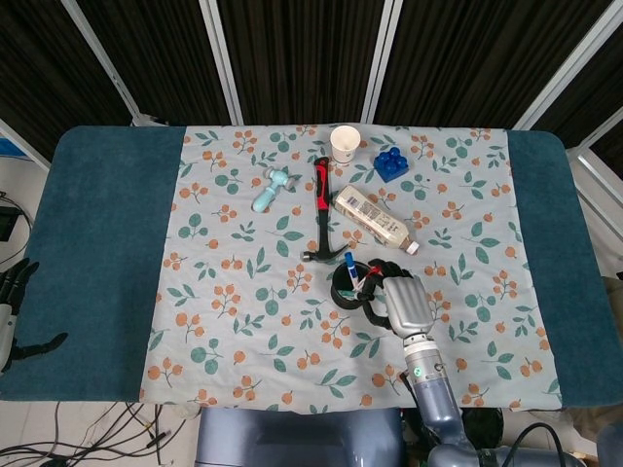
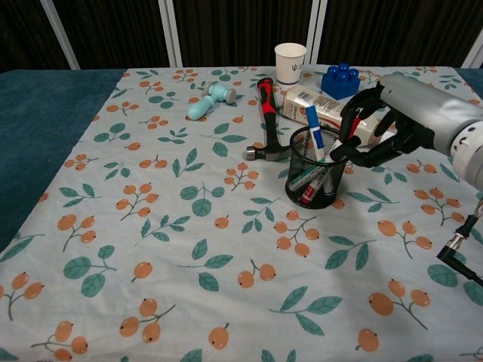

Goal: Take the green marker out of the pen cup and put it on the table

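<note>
The right hand (image 2: 392, 121) hangs at the rim of the black wire-mesh pen cup (image 2: 315, 178), its dark fingers (image 2: 355, 113) curled down over the cup's right edge and reaching in among the pen tops. Whether those fingers pinch a pen or only touch the tops cannot be told; the chest view shows them crowded around a red-tipped pen, with no clear grasp. The cup stands upright on the floral-print tablecloth (image 2: 189, 249), directly under the fingertips. A blue-capped white marker (image 2: 315, 136) leans out of the cup just left of the fingers. The green marker (image 2: 311, 179) shows only as a green-banded barrel seen through the mesh, low in the cup and below the fingertips; it is not out on the cloth. Beyond the fingers, toward the far edge of the table, lies a white plastic bottle with a printed label (image 2: 321, 102) on its side, partly hidden behind the hand. Left of the fingers and past the cup lies a red-and-black-handled claw hammer (image 2: 266, 109), its head near the cup's rim. Farther off sit a white paper cup (image 2: 290, 62), a blue toy building block (image 2: 340, 81) and a pale teal toy mallet (image 2: 207, 99). The left hand (image 1: 12, 311) shows only at the head view's left edge, off the table, fingers apart and holding nothing.
</note>
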Controlling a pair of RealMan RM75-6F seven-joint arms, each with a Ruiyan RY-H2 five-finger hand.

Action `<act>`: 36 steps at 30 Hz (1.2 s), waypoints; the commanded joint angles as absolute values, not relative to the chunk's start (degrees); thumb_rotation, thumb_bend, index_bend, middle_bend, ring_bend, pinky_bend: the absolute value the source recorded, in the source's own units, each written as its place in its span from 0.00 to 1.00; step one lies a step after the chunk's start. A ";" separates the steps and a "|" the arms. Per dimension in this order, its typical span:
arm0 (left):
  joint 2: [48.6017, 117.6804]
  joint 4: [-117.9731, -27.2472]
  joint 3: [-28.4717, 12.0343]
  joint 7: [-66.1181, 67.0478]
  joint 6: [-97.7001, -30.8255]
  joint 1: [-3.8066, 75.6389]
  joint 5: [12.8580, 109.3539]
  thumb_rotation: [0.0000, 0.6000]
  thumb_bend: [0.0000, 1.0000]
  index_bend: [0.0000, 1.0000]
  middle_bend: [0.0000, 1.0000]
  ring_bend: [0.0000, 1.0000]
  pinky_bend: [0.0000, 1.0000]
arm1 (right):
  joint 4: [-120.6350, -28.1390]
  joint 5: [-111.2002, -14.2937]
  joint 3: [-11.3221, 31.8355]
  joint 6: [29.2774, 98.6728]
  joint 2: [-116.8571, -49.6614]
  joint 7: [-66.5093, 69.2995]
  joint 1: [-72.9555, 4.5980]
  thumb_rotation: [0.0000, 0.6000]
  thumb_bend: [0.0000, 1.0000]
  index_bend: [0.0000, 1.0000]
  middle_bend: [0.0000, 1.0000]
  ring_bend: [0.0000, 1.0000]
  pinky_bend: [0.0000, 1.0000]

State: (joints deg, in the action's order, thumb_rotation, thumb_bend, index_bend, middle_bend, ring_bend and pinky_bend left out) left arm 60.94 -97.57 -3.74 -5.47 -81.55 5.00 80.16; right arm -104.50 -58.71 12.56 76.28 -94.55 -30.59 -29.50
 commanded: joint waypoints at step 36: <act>61.15 -97.71 -3.68 -4.92 -82.15 4.92 80.78 1.00 0.00 0.00 0.00 0.00 0.00 | -117.60 -62.65 18.11 81.14 -75.95 -25.04 -24.88 1.00 0.50 0.61 0.25 0.21 0.30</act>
